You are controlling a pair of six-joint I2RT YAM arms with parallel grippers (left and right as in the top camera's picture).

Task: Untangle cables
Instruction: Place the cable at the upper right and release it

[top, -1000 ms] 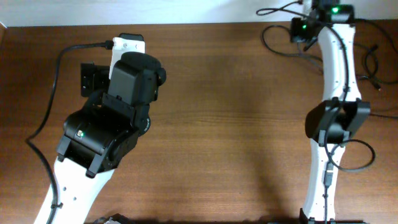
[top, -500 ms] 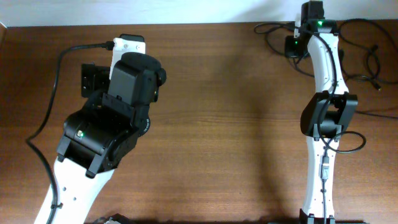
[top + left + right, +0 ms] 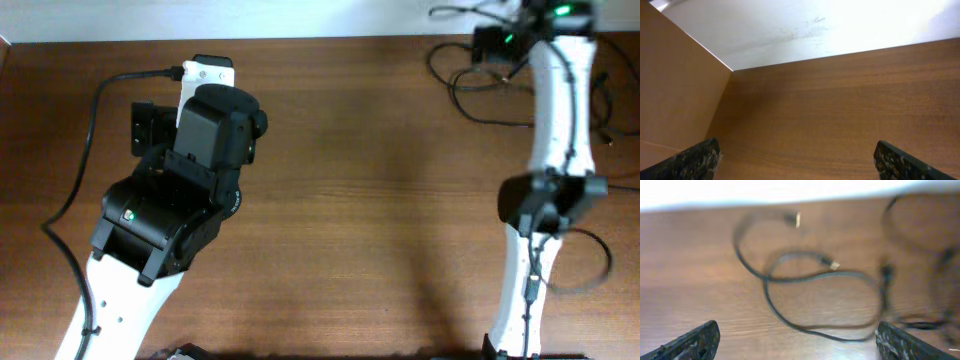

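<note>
Swung further out toward the far right corner of the table (image 3: 380, 200) over the last second: right arm (image 3: 560, 100), elbow now nearer the right edge. Opened up as well: right gripper (image 3: 797, 345) spread wide, fingertips (image 3: 692, 341) down at the two bottom corners of the wrist view, nothing between them, no hold on anything. Looking down on the cables (image 3: 790, 280) from above; can't tell about contact, none visible. Seeing cables heaped in loose loops at the far right corner, a few strands trailing along the right edge past the arm. Closer up: one cord bent into a rough oval and crossing another, two small plug ends (image 3: 834, 265) lying free on the wood. Blurred toward the right side, so can't tell which cord runs where. No change on the left: left arm (image 3: 180, 200) parked near the left edge, left gripper (image 3: 797, 162) fully spread, empty, facing the far left corner. Also spotted: thicker black lead (image 3: 145, 73) curving down the left edge from that arm.
</note>
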